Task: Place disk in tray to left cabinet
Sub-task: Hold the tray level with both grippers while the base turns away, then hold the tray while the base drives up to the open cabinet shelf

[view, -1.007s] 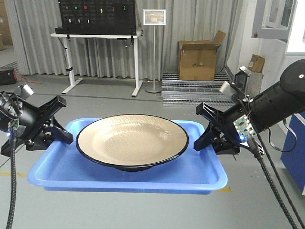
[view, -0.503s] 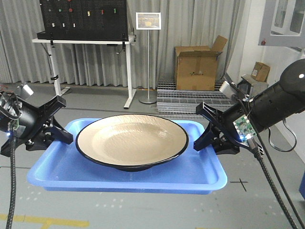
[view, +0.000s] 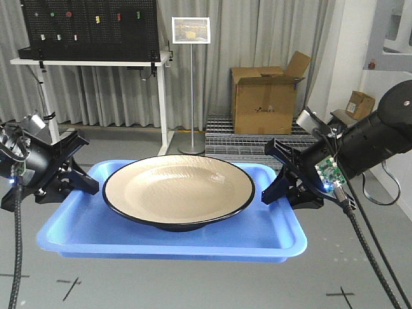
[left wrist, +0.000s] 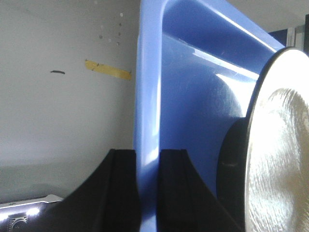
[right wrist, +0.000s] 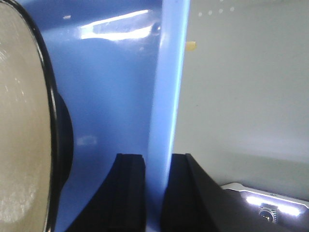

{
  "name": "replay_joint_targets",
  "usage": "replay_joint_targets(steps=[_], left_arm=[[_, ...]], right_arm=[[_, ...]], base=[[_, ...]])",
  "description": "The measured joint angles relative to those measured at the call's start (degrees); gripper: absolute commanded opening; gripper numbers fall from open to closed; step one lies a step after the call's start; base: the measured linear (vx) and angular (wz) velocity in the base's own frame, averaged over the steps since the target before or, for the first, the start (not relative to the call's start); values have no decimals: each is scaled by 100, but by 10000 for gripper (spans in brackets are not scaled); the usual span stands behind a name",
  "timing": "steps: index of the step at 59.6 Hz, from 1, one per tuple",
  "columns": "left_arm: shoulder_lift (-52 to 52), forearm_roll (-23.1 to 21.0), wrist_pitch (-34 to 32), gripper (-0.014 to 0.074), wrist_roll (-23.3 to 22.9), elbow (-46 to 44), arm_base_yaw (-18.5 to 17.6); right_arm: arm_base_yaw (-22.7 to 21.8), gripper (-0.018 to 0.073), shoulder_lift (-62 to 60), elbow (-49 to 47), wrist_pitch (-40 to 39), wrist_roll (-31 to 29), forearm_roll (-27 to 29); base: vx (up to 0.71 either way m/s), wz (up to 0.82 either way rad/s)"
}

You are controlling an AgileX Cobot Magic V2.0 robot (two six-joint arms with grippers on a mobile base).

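The round tan black-rimmed disk sits centred in the flat blue plastic tray, between the left gripper and right gripper, each clamped on an end rim. Beyond them the black pegboard table has slid leftward within a second while the load holds level. The base is probably moving, with the left cabinet not yet in sight.

Readable text: none in any view.
Framed sign, upper middle of the front view: a yellowish picture, its lettering too small to read.
Cardboard box, right of centre: nothing legible on its front.
Pegboard, upper left: coloured tags, too small to read.
Circuit board, right: markings too small to read.
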Motion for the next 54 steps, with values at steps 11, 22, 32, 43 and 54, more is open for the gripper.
replay_joint_targets(steps=[11, 22, 32, 43, 54], left_arm=[[0, 0, -6, -1, 0, -5, 0], [0, 0, -6, -1, 0, -5, 0], [0, 0, -6, -1, 0, -5, 0], [0, 0, -6, -1, 0, -5, 0], [0, 0, -6, -1, 0, -5, 0]], right_arm=[[0, -3, 0, 0, 0, 0, 8], [0, -3, 0, 0, 0, 0, 2], [0, -3, 0, 0, 0, 0, 7], [0, -3, 0, 0, 0, 0, 7], [0, -3, 0, 0, -5, 0, 7]], base=[[66, -4], [67, -3], [67, -4], [67, -5], [65, -5]])
